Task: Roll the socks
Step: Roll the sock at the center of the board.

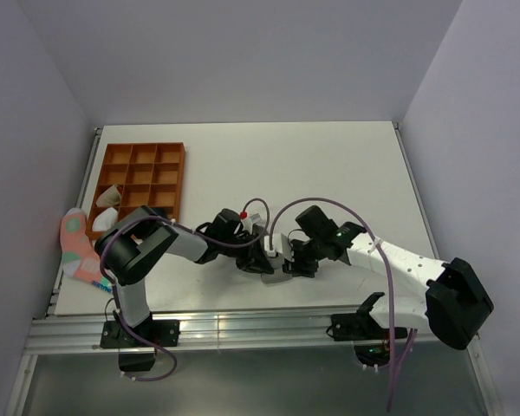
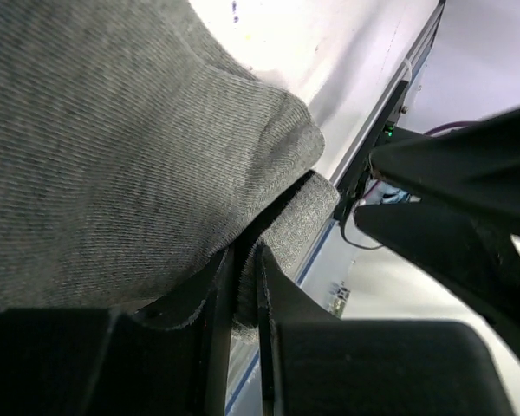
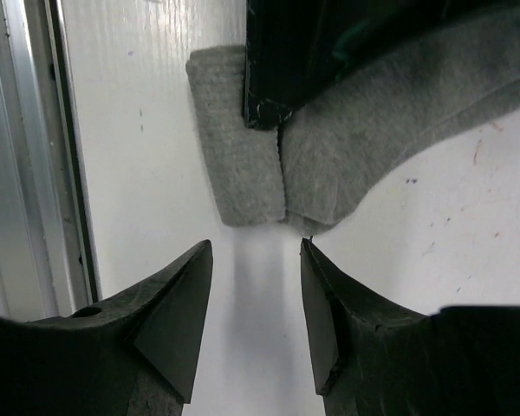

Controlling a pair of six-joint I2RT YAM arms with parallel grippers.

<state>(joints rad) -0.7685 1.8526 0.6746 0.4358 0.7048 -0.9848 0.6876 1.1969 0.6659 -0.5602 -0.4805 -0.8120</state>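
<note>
This is a robotics lab, set up as a closed test cell rather than a home or shop. A white desk [image 1: 329, 165] is boxed in by bare, pale walls [image 1: 243, 61] along its left, far and right edges. A slotted aluminium rail [image 1: 243, 328] runs along the near edge, with the left arm [image 1: 143, 251] and the right arm [image 1: 399, 260] mounted on it side by side. Loose purple cables [image 1: 312, 202] loop off both arms. Towards the far-left corner lies an orange compartment tray [image 1: 144, 146]. Up close, the desk's white surface is flecked with small scuffs and pen marks.
</note>
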